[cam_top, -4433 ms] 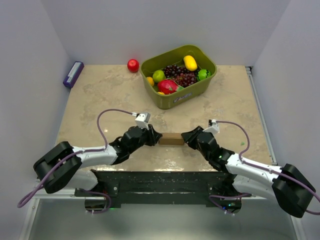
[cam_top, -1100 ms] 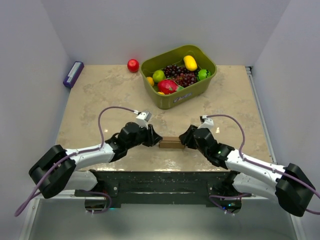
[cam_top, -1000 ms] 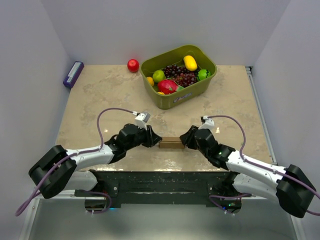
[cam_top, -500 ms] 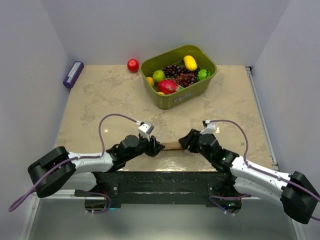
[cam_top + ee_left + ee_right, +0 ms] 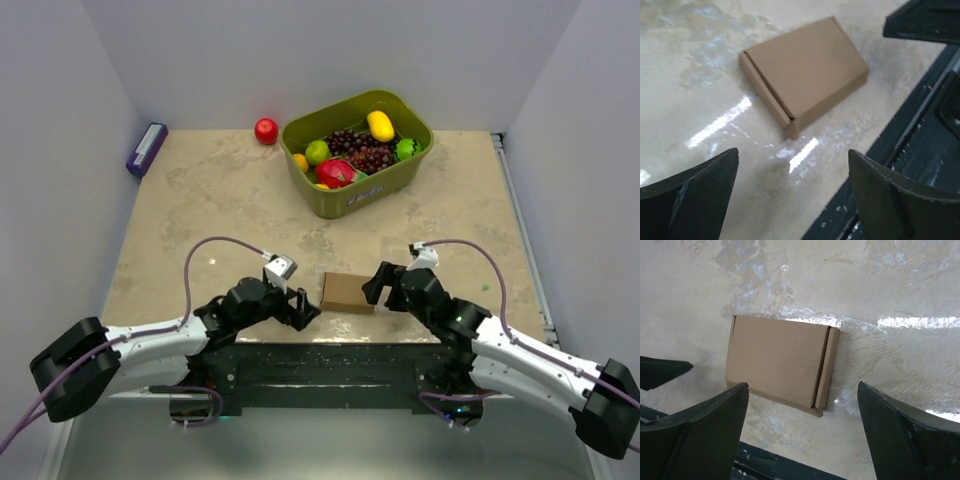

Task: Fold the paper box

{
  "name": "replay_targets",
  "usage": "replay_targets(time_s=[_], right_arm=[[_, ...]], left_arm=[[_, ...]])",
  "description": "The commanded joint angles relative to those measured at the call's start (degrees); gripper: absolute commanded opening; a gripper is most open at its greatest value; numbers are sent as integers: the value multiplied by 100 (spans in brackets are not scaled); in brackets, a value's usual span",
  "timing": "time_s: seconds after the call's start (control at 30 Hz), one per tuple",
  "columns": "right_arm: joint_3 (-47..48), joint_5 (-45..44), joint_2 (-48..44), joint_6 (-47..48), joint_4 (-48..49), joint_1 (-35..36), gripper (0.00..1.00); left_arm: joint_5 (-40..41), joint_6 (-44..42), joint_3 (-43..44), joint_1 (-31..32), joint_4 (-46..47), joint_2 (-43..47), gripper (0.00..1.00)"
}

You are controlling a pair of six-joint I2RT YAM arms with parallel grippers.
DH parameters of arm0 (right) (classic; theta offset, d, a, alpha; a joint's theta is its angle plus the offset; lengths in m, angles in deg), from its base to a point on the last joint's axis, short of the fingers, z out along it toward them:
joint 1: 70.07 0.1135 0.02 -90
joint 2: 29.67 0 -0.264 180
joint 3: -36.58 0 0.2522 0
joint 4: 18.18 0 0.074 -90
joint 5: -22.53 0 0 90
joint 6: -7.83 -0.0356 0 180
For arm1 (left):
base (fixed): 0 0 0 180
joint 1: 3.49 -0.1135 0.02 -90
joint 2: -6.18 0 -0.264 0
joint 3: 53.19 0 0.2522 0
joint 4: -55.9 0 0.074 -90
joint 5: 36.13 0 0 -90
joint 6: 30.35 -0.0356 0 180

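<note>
The paper box [image 5: 347, 292] lay flat on its broad face on the desk [image 5: 200, 200], close to the near edge, between my two claws and well apart from the green bin [image 5: 395, 178] of fruit at the far side. It looked closed up: a low brown slab, lid down, with a narrow tucked strip running along one side.

My left claw [image 5: 792, 155] stood wide open and held nothing, its fingers spread over bare desk just left of the box. My right claw [image 5: 802, 390] was spread wide as well and was empty, hanging just right of the box. Neither touched the cardboard, as far as I could tell.

I judged the box to be very light and thin-walled — stiff enough along its creases, soft in the middle of each panel, where a hard pinch would dent it. The desk was glossy, so I expected the box to skate away under any sideways nudge unless one claw braced it. The safest hold seemed to be across the short ends or along a folded edge, jaws closing gently, rather than on the strip side, where a pull might spring the lid open.
</note>
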Motion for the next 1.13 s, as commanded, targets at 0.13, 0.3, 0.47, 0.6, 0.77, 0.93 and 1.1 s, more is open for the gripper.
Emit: replay_targets(time_s=[0.13, 0.3, 0.47, 0.6, 0.77, 0.93, 1.1], right_arm=[[629, -160, 935, 928, 874, -598, 99], [577, 886, 1471, 1621, 1744, -2171, 99], [568, 1846, 1595, 2158, 2018, -3786, 99], [612, 1960, 1253, 2326, 1886, -4159, 99], [550, 1706, 743, 2326, 1922, -4159, 99], [498, 1600, 611, 2353, 1939, -4168, 99], [454, 1503, 488, 2370, 1957, -4168, 99]], left_arm=[[-730, 27, 547, -1947, 385, -441, 95], [-1055, 53, 1021, -2871, 394, -810, 96], [-1267, 150, 1198, -3874, 157, -338, 97], [-688, 150, 1391, -3884, -474, 234, 98], [-406, 44, 1743, -3884, -1091, 604, 98], [-335, 18, 1708, -3884, -1065, 710, 98], [-335, 9, 1717, -3884, -1047, 718, 99]])
